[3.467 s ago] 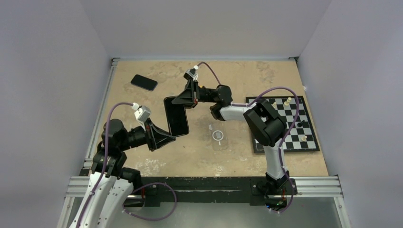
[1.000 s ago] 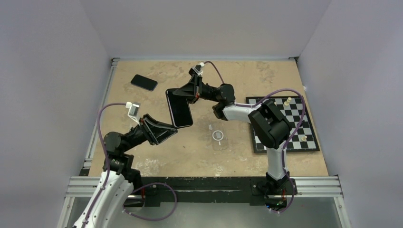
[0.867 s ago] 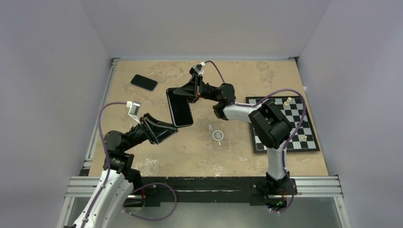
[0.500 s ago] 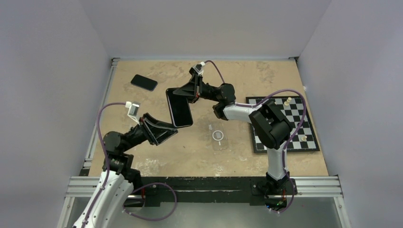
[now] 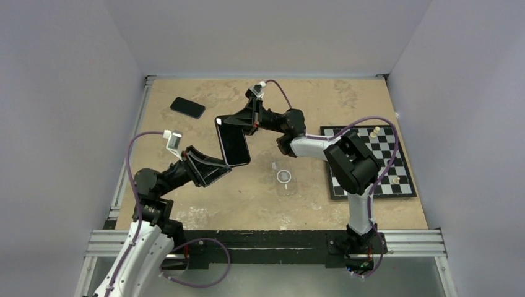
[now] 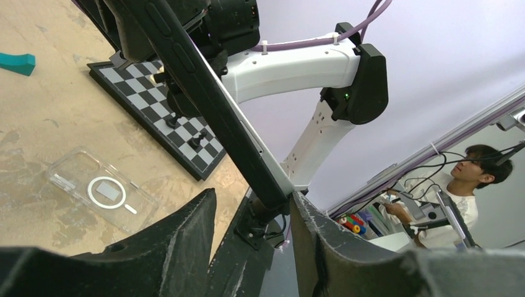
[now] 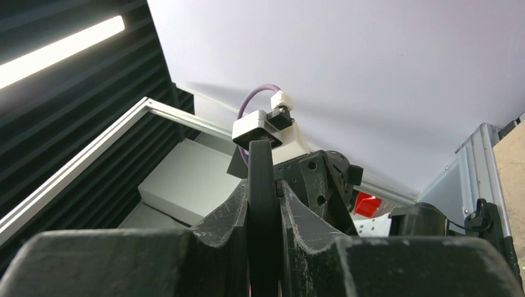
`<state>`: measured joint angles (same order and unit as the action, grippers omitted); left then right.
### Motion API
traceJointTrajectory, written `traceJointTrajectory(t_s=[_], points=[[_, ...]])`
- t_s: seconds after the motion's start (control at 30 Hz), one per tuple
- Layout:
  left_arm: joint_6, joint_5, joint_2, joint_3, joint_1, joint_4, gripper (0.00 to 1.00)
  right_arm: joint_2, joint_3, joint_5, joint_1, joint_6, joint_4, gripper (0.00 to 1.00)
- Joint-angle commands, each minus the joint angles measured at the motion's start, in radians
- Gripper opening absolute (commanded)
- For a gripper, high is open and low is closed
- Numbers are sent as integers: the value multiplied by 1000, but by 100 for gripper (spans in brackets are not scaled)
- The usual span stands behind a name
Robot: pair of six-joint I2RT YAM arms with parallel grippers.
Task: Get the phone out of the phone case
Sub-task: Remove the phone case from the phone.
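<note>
A black phone hangs tilted in the air above the table's middle left. My right gripper is shut on its far end; in the right wrist view the phone's edge sits pinched between both fingers. My left gripper is open around the phone's near end, which lies against one finger and clear of the other. The phone's rim is black with raised buttons; I cannot tell whether that rim is a case. A clear phone case with a white ring lies empty on the table.
A second dark phone lies flat at the back left. A chessboard with a few pieces sits on the right, under the right arm. A teal object lies on the table in the left wrist view.
The left gripper's jaws have spread a little around the phone's near end, and the left arm has shifted slightly. The right gripper keeps its hold, with the phone tilted a touch further left.
</note>
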<state>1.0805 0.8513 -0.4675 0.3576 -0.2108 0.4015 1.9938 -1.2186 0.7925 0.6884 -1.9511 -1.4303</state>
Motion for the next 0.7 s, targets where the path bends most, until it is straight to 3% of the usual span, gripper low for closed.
traceJointTrajectory(t_s=[0.0,0.07,0.37,0.67], points=[[-55,-29,10,48,0,-55,47,-81,-24,-49,14,0,-32,0],[-92,-52,22,55,1,-122,40,-89,-23,-52,15,0,-28,0],[-306,-263,21,135,0,-545,26,-129,-14,-67,20,-45,-61,0],[-299,-333,-32,124,1,-565,17,-147,-27,-80,31,-80,-100,0]])
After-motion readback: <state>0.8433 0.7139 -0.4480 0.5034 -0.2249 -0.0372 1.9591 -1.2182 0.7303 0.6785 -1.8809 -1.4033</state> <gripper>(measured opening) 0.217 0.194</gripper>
